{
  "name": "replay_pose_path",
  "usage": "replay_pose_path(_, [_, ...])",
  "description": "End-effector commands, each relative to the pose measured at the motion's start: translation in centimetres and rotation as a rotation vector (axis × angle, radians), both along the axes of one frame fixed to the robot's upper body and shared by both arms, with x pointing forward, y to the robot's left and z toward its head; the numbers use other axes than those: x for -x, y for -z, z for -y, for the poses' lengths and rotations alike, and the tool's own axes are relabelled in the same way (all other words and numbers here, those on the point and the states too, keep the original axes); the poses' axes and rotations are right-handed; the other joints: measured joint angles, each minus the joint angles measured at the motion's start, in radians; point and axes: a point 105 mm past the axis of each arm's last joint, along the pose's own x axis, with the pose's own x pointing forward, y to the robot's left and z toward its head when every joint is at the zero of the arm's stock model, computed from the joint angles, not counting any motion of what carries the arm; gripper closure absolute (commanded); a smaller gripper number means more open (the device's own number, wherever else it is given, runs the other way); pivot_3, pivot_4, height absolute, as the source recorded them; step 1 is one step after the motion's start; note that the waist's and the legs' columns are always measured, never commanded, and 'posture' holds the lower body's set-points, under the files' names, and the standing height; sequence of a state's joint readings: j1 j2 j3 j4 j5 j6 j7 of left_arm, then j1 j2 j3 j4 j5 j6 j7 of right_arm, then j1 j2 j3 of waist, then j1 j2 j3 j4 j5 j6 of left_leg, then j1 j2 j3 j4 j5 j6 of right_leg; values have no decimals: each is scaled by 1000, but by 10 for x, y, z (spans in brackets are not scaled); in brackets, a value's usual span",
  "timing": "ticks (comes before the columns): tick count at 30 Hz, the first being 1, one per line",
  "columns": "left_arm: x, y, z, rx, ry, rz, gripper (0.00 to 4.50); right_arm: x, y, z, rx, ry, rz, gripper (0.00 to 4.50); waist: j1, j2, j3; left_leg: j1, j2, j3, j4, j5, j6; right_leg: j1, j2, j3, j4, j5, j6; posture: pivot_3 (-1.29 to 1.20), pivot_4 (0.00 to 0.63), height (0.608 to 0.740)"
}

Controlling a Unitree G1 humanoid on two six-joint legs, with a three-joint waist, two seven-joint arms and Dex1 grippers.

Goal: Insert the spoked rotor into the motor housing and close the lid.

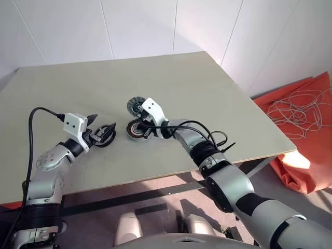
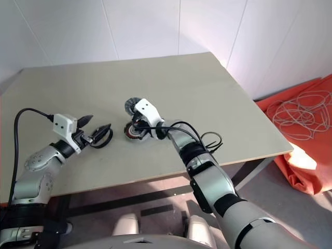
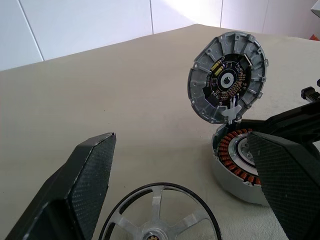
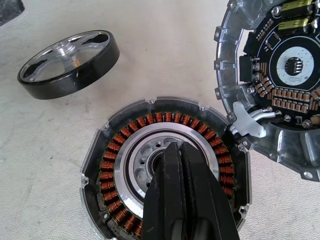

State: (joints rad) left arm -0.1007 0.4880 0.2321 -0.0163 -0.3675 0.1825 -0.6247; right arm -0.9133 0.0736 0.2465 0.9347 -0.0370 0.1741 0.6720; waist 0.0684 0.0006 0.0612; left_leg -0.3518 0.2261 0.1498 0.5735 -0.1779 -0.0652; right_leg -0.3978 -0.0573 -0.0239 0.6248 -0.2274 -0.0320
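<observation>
- Looking down at the desk [image 1: 207,93], we see the spoked rotor [image 4: 67,64] lying flat, left of the motor housing [image 4: 165,172] and a little apart from it.
- Our left claw [image 1: 101,129] is released, its fingers [image 3: 75,192] spread on either side of the rotor without pinching it.
- Our right claw [image 4: 181,150] is clenched, empty, its tip over the housing's centre hub, inside the copper windings.
- We've got the lid [image 3: 227,75] standing open, hinged up from the housing's far edge, circuit side facing us.
</observation>
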Motion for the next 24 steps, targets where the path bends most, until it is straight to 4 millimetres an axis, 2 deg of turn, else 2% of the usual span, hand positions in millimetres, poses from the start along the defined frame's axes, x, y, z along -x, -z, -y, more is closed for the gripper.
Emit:
replay_pose_path(1, [0,-13,-1,-20,1,50,0,-3,-12,-6,-19,-11,37,4467,0,0,0,0,0,0,0,0,0,0,0,0,0,0,0,0,0,740])
replay_pose_path(4, [1,-13,-2,-21,-1,49,0,-5,-15,-4,-23,-9,44,4467,0,0,0,0,0,0,0,0,0,0,0,0,0,0,0,0,0,740])
replay_pose_path(11, [0,-12,0,-18,1,48,0,-6,-40,-12,-74,-36,97,4467,0,0,0,0,0,0,0,0,0,0,0,0,0,0,0,0,0,740])
replay_pose_path(15, [0,-12,0,-18,3,48,0,-7,-47,-15,-87,-38,106,4467,0,0,0,0,0,0,0,0,0,0,0,0,0,0,0,0,0,740])
replay_pose_path(24, [0,-13,-1,-23,0,50,0,-1,-5,-10,-21,-7,10,4467,0,0,0,-1,0,0,0,0,0,0,0,0,0,0,0,0,0,740])
